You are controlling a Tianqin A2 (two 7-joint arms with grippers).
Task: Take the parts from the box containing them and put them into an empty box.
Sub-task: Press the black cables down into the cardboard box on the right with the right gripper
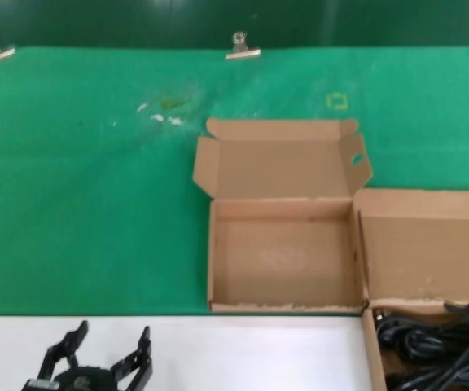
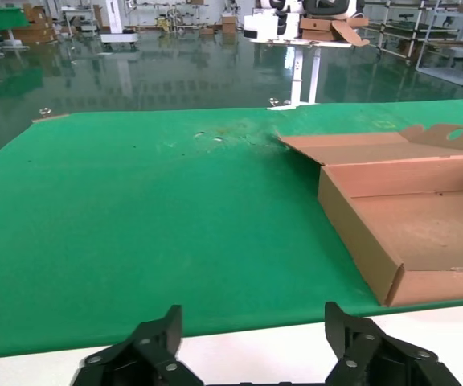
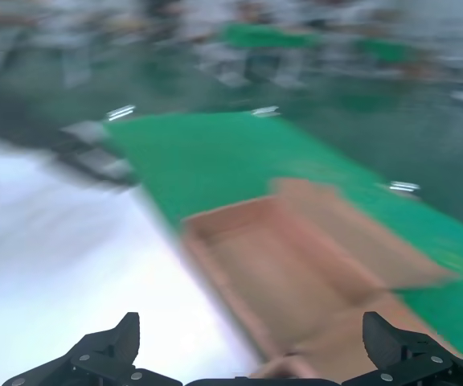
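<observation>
The empty box (image 1: 283,261) lies open in the middle of the green cloth, lid back, with an oval hole in its right flap. To its right, at the table's front corner, the box containing them (image 1: 426,244) holds the parts (image 1: 426,354), black bundled cords. My left gripper (image 1: 108,352) is open and empty, low over the white table edge, left of both boxes. The left wrist view shows its spread fingers (image 2: 163,330) and the empty box (image 2: 432,233) off to one side. My right gripper (image 3: 251,330) is open with nothing between its fingers; its blurred view shows a bare open brown box (image 3: 280,265).
A green cloth (image 1: 88,204) covers most of the table, held by metal clips (image 1: 243,50) at the far edge. A white strip of table (image 1: 243,350) runs along the front. Small white marks (image 1: 165,118) dot the cloth behind the empty box.
</observation>
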